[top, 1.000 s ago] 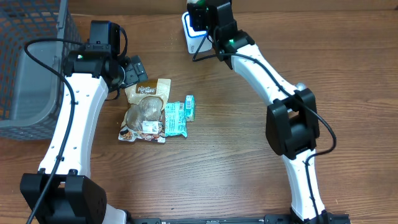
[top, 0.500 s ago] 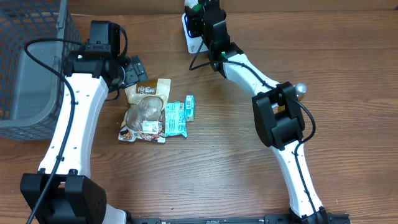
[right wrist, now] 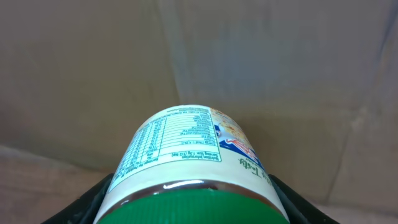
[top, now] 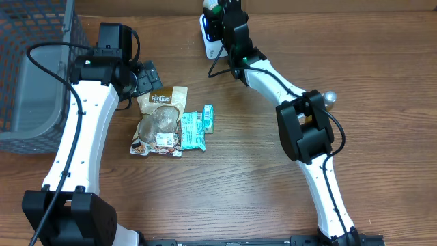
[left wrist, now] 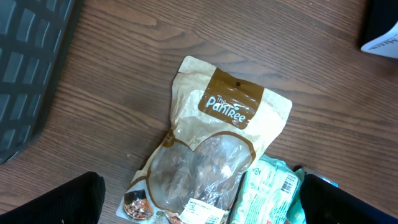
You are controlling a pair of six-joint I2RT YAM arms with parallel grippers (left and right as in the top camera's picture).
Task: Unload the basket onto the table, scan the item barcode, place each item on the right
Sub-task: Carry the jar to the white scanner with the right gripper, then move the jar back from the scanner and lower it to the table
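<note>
the jar (right wrist: pixel 193 162), a round one with a green lid and a white printed label, is up at the far edge of the table (top: pixel 232 191), a little left of the middle of that edge. the right gripper (top: pixel 224 19) has it clamped, a dark finger pressed against each side just behind the lid. in the right wrist view the nutrition panel faces up at the camera and a plain brown wall fills the background. i can't make out a barcode on the part that shows. a white scanner (top: pixel 210 42) stands on the table right by the held jar, just nearer the table's middle. whether they touch i can't tell.

the left gripper (top: pixel 145 76) hangs over the left half of the table with its fingers wide apart and nothing between them. just below it a brown pouch (left wrist: pixel 211 155) with a clear window lies flat, its top end toward the far edge. a teal packet (left wrist: pixel 267 193) lies against the pouch's right side. a grey mesh basket (top: pixel 34 68) sits at the far left corner.
</note>
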